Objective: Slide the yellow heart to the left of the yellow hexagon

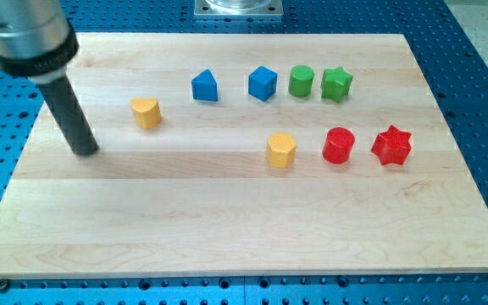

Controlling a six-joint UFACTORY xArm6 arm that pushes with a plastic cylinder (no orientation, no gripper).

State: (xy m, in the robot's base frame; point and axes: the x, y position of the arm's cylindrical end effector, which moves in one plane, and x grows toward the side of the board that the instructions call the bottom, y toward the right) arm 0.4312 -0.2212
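The yellow heart (pixel 146 112) lies on the wooden board in the upper left part of the view. The yellow hexagon (pixel 281 150) lies near the board's middle, well to the right of the heart and a little lower. My tip (pixel 85 152) rests on the board to the left of the heart and slightly below it, a short gap apart from it. The dark rod rises from the tip toward the view's top left.
A blue block with a pointed top (pixel 204 85), a blue cube (pixel 262 83), a green cylinder (pixel 302 81) and a green star (pixel 336 84) form a row near the top. A red cylinder (pixel 339 145) and a red star (pixel 391 146) lie right of the hexagon. The wooden board (pixel 227 229) sits on a blue perforated table.
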